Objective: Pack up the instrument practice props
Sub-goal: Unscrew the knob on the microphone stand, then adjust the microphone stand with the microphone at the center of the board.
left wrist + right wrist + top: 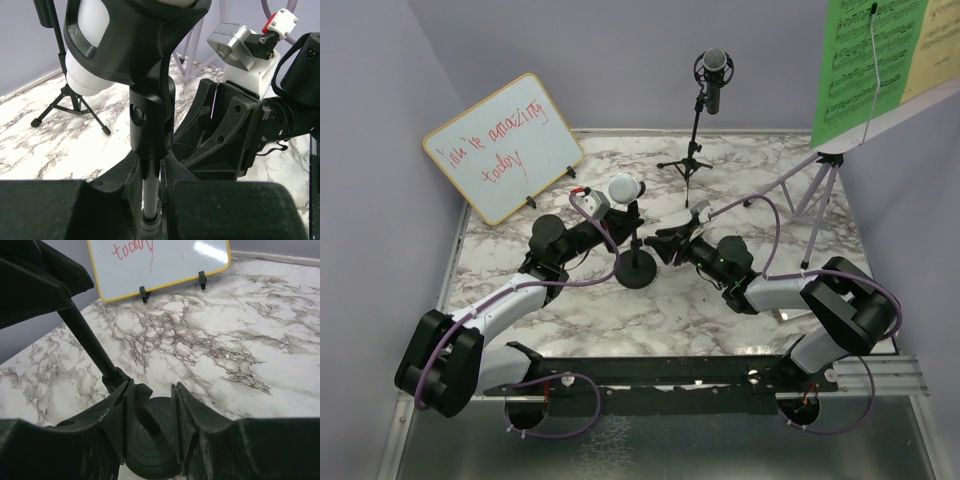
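The black round-base mic holder (639, 272) stands mid-table with a grey-headed microphone (623, 188) in its clip. My left gripper (626, 224) is shut on the holder's thin pole (150, 192), just under the clip joint (148, 125); the mic's white body (92, 45) shows above. My right gripper (666, 246) is open, its fingertips just short of the pole above the round base (155, 450). The second microphone (715, 65) sits in the black tripod (688, 160) at the back. The lilac music rack (817, 190) holds green (860, 60) and yellow sheets (935, 45) at the right.
The yellow-framed whiteboard (503, 147) leans at the back left and also shows in the right wrist view (160, 260). Lilac walls close the left, back and right sides. The tripod's legs (70, 107) stand just beyond the holder. A metal rail (880, 375) runs along the near edge.
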Action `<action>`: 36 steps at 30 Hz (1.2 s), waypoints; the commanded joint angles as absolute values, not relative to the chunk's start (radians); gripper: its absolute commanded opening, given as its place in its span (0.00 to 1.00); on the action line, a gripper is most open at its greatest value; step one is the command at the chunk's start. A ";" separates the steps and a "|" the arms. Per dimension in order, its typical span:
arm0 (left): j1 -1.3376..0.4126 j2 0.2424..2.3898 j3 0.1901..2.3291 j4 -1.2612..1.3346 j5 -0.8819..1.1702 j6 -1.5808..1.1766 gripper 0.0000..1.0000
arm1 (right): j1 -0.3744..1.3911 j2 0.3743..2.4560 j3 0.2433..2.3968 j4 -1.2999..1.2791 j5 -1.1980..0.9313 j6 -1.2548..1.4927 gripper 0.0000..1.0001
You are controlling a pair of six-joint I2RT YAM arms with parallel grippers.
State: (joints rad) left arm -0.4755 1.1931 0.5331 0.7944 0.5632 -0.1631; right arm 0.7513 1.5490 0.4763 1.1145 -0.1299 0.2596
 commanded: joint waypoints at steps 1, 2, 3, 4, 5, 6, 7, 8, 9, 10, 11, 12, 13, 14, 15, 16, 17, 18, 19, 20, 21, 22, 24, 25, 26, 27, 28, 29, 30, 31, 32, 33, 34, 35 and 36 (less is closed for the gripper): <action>-0.480 1.189 0.548 0.740 0.584 -0.186 0.00 | 0.759 1.596 0.427 1.065 -0.227 0.211 0.43; -0.480 1.190 0.548 0.740 0.583 -0.186 0.00 | 0.760 1.597 0.425 1.072 -0.244 0.203 0.43; -0.480 1.192 0.549 0.739 0.583 -0.186 0.00 | 0.759 1.596 0.424 1.075 -0.261 0.192 0.44; -0.480 1.194 0.550 0.740 0.583 -0.186 0.00 | 0.760 1.593 0.420 1.084 -0.273 0.180 0.45; -0.480 1.198 0.551 0.740 0.584 -0.186 0.00 | 0.759 1.589 0.416 1.091 -0.282 0.170 0.46; -0.480 1.200 0.552 0.740 0.586 -0.187 0.00 | 0.760 1.583 0.410 1.096 -0.287 0.160 0.47; -0.480 1.201 0.552 0.740 0.586 -0.186 0.00 | 0.759 1.578 0.408 1.093 -0.286 0.148 0.48; -0.480 1.203 0.552 0.739 0.586 -0.186 0.00 | 0.759 1.574 0.411 1.077 -0.277 0.137 0.48; -0.480 1.203 0.552 0.740 0.585 -0.186 0.00 | 0.760 1.571 0.416 1.057 -0.258 0.125 0.48; -0.480 1.204 0.552 0.741 0.585 -0.184 0.00 | 0.760 1.569 0.418 1.042 -0.236 0.117 0.49; -0.480 1.203 0.552 0.740 0.586 -0.184 0.00 | 0.759 1.568 0.417 1.042 -0.195 0.119 0.49; -0.480 1.204 0.552 0.741 0.586 -0.184 0.00 | 0.759 1.568 0.411 1.048 -0.173 0.123 0.49; -0.480 1.204 0.552 0.741 0.585 -0.183 0.00 | 0.759 1.567 0.408 1.057 -0.145 0.122 0.49; -0.480 1.204 0.551 0.740 0.585 -0.181 0.00 | 0.759 1.564 0.405 1.061 -0.142 0.119 0.50; -0.480 1.203 0.551 0.740 0.586 -0.180 0.00 | 0.760 1.556 0.404 1.064 -0.149 0.119 0.50; -0.480 1.203 0.549 0.739 0.585 -0.177 0.00 | 0.759 1.547 0.402 1.070 -0.162 0.121 0.50; -0.480 1.204 0.548 0.741 0.584 -0.174 0.00 | 0.760 1.536 0.399 1.085 -0.180 0.123 0.50; -0.480 1.205 0.548 0.740 0.584 -0.173 0.00 | 0.761 1.528 0.395 1.104 -0.201 0.123 0.50; -0.480 1.206 0.549 0.740 0.584 -0.173 0.00 | 0.760 1.520 0.395 1.117 -0.217 0.122 0.51; -0.480 1.207 0.549 0.740 0.585 -0.173 0.00 | 0.760 1.515 0.398 1.127 -0.234 0.119 0.52; -0.480 1.208 0.550 0.740 0.588 -0.173 0.00 | 0.759 1.515 0.403 1.133 -0.254 0.114 0.53; -0.480 1.212 0.551 0.739 0.590 -0.173 0.00 | 0.760 1.517 0.410 1.140 -0.272 0.109 0.54; -0.480 1.217 0.550 0.740 0.594 -0.171 0.00 | 0.759 1.528 0.424 1.154 -0.310 0.101 0.55; -0.480 1.219 0.549 0.740 0.595 -0.168 0.00 | 0.759 1.533 0.430 1.162 -0.329 0.095 0.56; -0.480 1.222 0.548 0.740 0.595 -0.165 0.00 | 0.759 1.540 0.439 1.166 -0.343 0.087 0.56; -0.480 1.226 0.548 0.740 0.595 -0.161 0.00 | 0.759 1.546 0.448 1.168 -0.348 0.086 0.56; -0.480 1.228 0.546 0.740 0.593 -0.158 0.00 | 0.760 1.551 0.454 1.177 -0.350 0.088 0.57; -0.480 1.231 0.545 0.740 0.593 -0.154 0.00 | 0.760 1.555 0.456 1.193 -0.354 0.090 0.57; -0.480 1.233 0.543 0.741 0.593 -0.151 0.00 | 0.759 1.558 0.454 1.219 -0.358 0.090 0.57; -0.480 1.235 0.540 0.741 0.593 -0.149 0.00 | 0.759 1.559 0.452 1.240 -0.363 0.090 0.58; -0.481 1.240 0.537 0.741 0.591 -0.147 0.00 | 0.759 1.557 0.453 1.250 -0.366 0.088 0.58; -0.482 1.245 0.535 0.741 0.590 -0.146 0.00 | 0.760 1.555 0.458 1.250 -0.371 0.084 0.58; -0.483 1.250 0.531 0.741 0.585 -0.146 0.00 | 0.759 1.553 0.465 1.244 -0.379 0.075 0.58; -0.483 1.255 0.524 0.741 0.577 -0.146 0.00 | 0.759 1.552 0.471 1.239 -0.384 0.071 0.58; -0.484 1.259 0.518 0.742 0.569 -0.146 0.00 | 0.759 1.550 0.474 1.241 -0.385 0.069 0.58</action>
